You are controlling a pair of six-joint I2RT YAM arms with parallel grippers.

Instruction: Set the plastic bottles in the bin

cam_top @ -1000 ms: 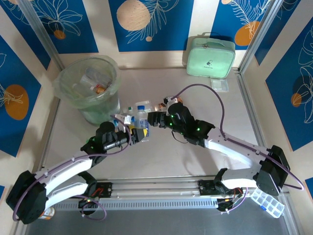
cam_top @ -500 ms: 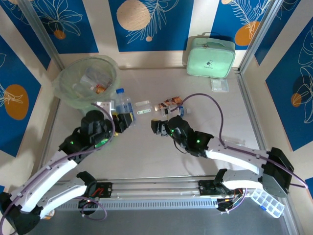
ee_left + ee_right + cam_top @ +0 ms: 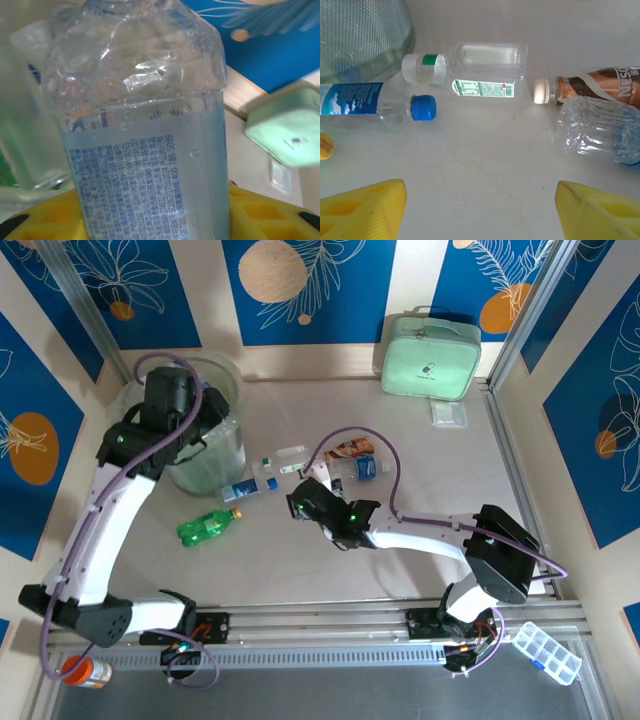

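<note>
Bottle [image 3: 145, 150], clear with a blue label, stands upright, pinched between the left gripper's [image 3: 155, 215] fingers. It is raised over the bin [image 3: 222, 462], so letting go looks like the next move. The right gripper [image 3: 480, 210] hovers low over the table with its jaws spread. The blue-capped bottle [image 3: 370, 102] lies crosswise ahead-left, near the right arm. The white-capped bottle [image 3: 480, 70] lies beyond, the brown bottle [image 3: 600, 85] ahead-right. A green bottle [image 3: 205, 527] lies apart.

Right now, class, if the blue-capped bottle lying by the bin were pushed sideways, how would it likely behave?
Lying on its side and round, the blue-capped bottle would probably roll. It looks empty, so likely light. Its thin clear wall may dent if squeezed.
</note>
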